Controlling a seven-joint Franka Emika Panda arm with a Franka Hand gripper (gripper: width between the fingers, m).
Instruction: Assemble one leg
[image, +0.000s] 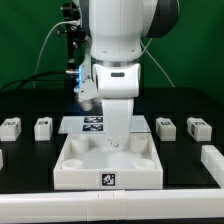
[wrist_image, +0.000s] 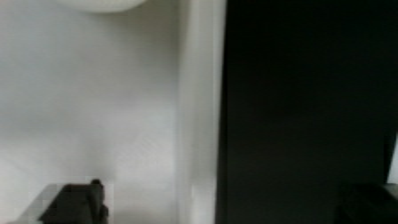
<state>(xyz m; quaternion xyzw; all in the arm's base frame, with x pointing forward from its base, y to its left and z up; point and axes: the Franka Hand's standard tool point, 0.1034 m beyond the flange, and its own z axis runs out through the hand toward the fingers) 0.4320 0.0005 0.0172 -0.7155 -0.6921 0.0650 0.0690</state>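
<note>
Claw (image: 113, 143): low over the back wall of the white tray-like piece (image: 75, 165); in the wrist view its 2 fingertips (wrist_image: 75, 203) sit far apart with the tray's wall between them, so it is released and carries no part
Legs (image: 42, 127): 4 small tagged blocks in a row on the black tabletop (image: 30, 175) behind the tray-like piece; 2 on the exterior view's left, 2 on its right; all well apart from the claw; none in a corner socket
Marker board (image: 92, 123): flat behind the arm, partly hidden; no part of the job
Step, as I judge it: lowering to grip the tray-like piece by its back wall
Doing it well: come straight down with a fingertip on each side of the back wall; close across its thickness — keep the piece flat on the tabletop
Risk: a fingertip landing on top of the wall; a tilted grip would tip the piece
</note>
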